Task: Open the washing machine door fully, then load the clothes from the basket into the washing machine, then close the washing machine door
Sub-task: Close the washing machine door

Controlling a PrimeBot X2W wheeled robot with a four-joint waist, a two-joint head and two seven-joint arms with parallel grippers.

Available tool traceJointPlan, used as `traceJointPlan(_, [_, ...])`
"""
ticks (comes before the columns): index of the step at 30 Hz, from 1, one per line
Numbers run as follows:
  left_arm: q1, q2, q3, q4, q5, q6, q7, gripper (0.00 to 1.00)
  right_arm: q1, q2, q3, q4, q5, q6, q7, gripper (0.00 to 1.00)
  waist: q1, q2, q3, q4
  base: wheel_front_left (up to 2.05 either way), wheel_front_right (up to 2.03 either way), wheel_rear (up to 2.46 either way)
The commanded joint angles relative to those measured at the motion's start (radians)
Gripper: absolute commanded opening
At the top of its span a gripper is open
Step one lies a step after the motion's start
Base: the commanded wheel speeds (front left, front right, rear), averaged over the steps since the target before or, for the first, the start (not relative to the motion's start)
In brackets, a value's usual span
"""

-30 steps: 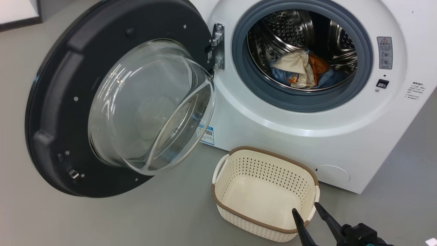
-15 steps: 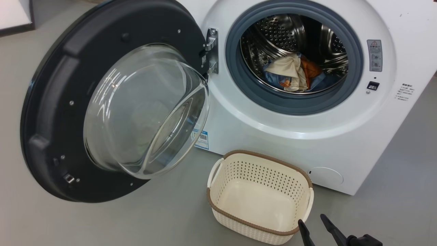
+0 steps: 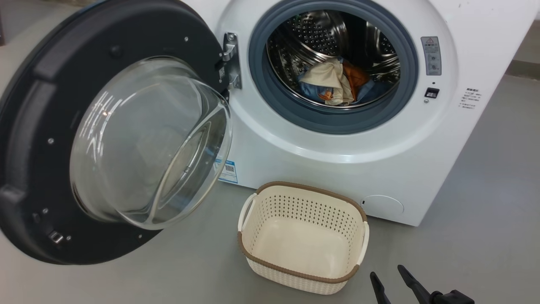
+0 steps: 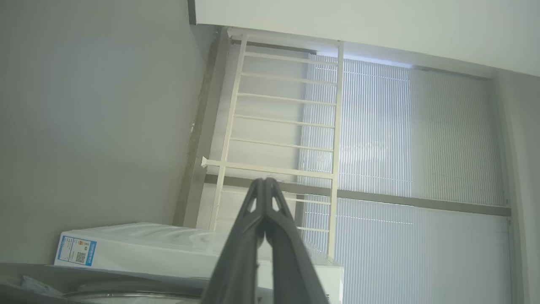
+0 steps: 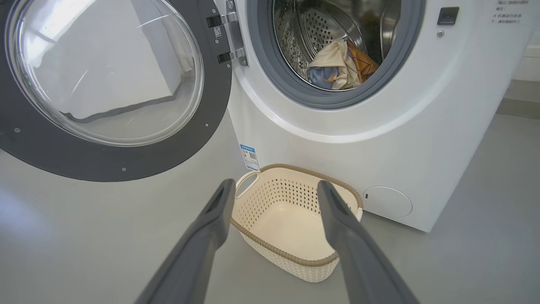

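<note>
Backed off from the basket (image 3: 308, 209), the right claw (image 3: 386, 271) now sits clear of its near right corner, where a second ago the tips overlapped the rim. The head camera has swung as well, sliding the whole scene leftward. That claw is spread wide and carries nothing, low at the near edge of the head view with its fingers aimed up toward the machine. I read it as emptied and pulled out of the way, its loading job finished. The left claw (image 4: 265, 181) has its fingers pressed together on nothing. It points off at a white railing (image 4: 278, 126) and window blinds (image 4: 400, 139), probably parked until called on.

Just beyond the right claw the basket stands empty on the grey floor (image 3: 485, 190), close to the front of the washing machine (image 3: 320, 169) and below its opening. Further back, the clothes (image 3: 333, 82) lie heaped in the bottom of the steel drum (image 3: 314, 29), fully inside the grey seal (image 3: 259, 71). The door (image 3: 126, 139) hangs wide open on its hinge (image 3: 231, 55) at the left of the opening. It is well apart from the right claw, up and left across the basket. Closing it looks like all that remains. How near the left claw is to the door I cannot tell.
</note>
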Motion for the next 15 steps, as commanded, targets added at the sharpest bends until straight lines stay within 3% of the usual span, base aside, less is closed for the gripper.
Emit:
traceJointPlan(1, [-0.037, 0.075, 0.017, -0.001, -0.021, -0.016, 0.021, 0.00, -0.024, -0.012, 0.025, -0.026, -0.005, 0.002, -0.005, 1.00, 0.0000, 0.0000, 0.013, -0.015, 0.00, 0.00, 0.00])
traceJointPlan(15, [-0.121, 0.092, -0.016, 0.189, -0.050, -0.103, 0.177, 0.00, -0.047, -0.015, 0.007, -0.034, -0.024, 0.002, -0.005, 1.00, 0.0000, 0.0000, 0.071, -0.040, 0.00, 0.00, 0.00])
